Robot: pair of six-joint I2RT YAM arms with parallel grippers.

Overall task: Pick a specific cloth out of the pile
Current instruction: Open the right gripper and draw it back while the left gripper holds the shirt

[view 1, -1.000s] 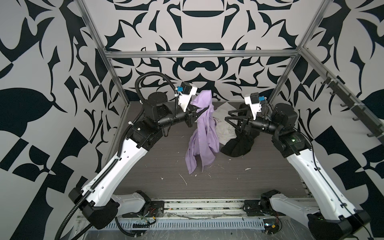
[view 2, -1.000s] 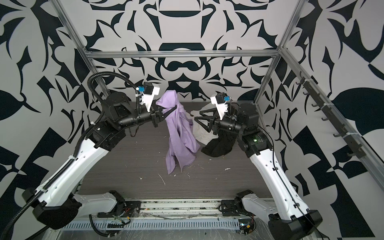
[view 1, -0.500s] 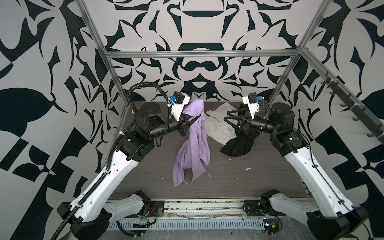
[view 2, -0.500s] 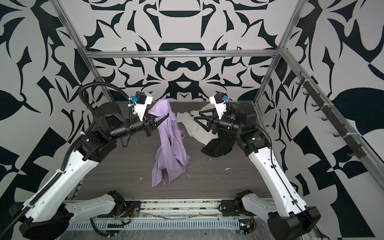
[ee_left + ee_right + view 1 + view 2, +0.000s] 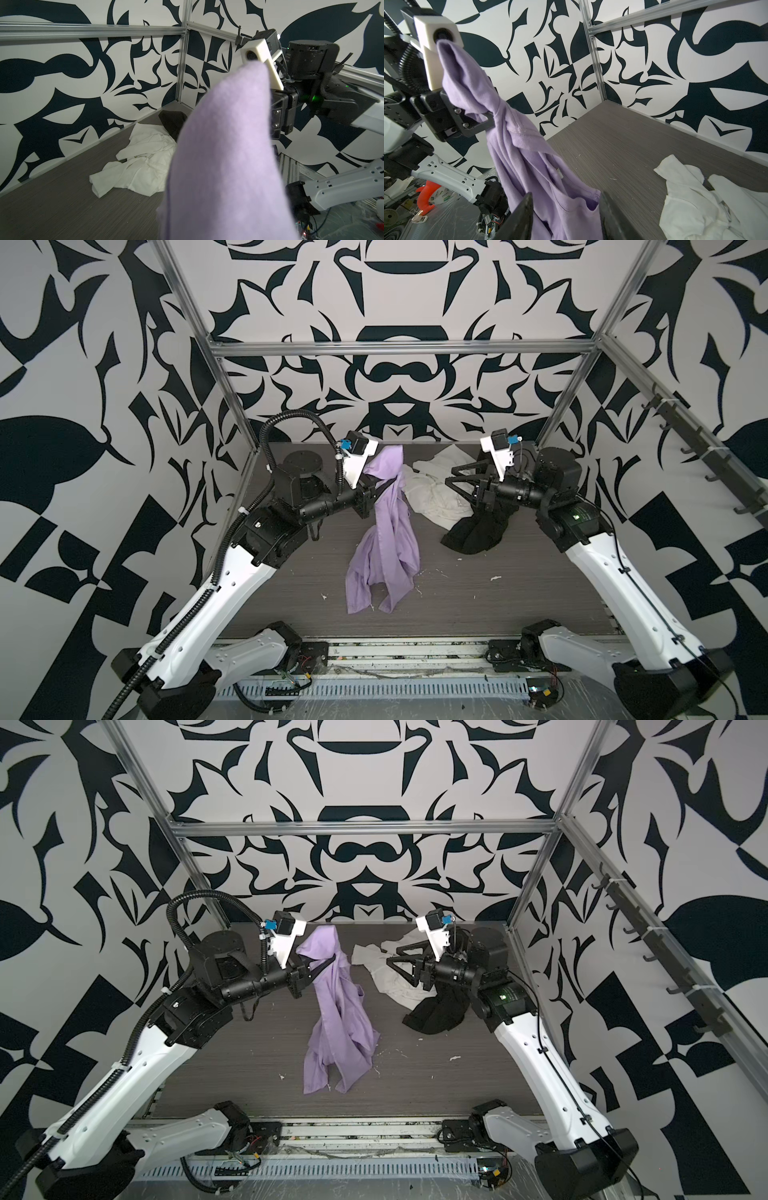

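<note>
Over the gray table [image 5: 498,605], I am holding the purple cloth [image 5: 386,547] pinched in my left gripper [image 5: 388,485], right gripper [image 5: 451,475] spread and empty, next, I think, laying it away from the pile [image 5: 449,506].

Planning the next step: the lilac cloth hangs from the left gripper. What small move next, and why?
Probably lower the cloth onto bare table near the front: the left gripper is shut on its top, and it hangs apart from the white garment and black garment.

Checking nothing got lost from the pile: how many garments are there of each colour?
Lilac garment: 1
White garment: 1
Black garment: 1
Total: 3
</note>
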